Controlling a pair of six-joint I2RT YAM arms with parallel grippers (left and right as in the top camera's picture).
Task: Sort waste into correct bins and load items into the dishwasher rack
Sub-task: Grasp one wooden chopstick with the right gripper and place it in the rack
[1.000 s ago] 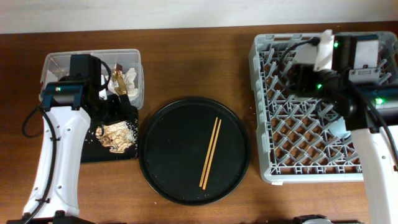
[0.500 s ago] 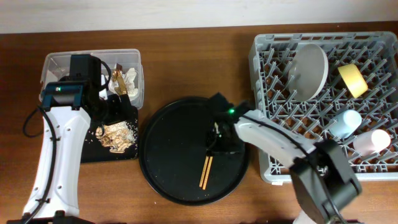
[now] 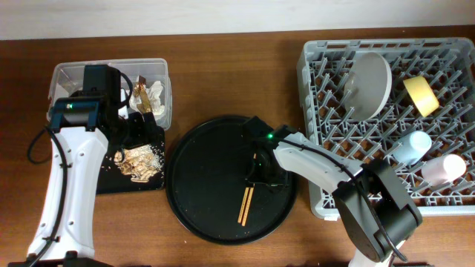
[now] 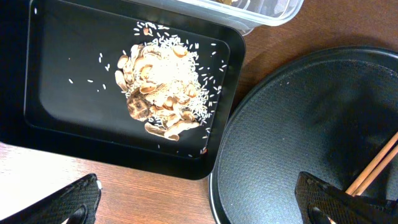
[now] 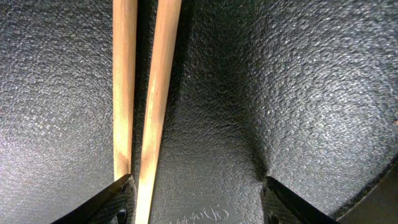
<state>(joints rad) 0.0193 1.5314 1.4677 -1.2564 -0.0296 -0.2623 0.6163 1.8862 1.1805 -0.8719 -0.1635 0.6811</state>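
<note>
The dishwasher rack at the right of the overhead frame already holds the plate, the yellow bowl, the light-blue cup and the pink cup. A second ago the right arm hung over that rack. It has since swung down to the round black tray at centre frame, where the chopsticks lie side by side, their lower ends where they were. The right gripper now stands low over their upper half. Its jaws are spread, with one stick just inside the finger at the lower left of the wrist frame and the other under its tip, and nothing is pinched yet. The left arm has not moved. The left gripper hovers wide open over the far edge of the black rectangular tray, left of centre, which carries the food scraps. The tissue and wrapper sit in the clear tub at upper left. So the waste looks sorted, and the chopsticks seem to be the last item, about to be grasped.
</note>
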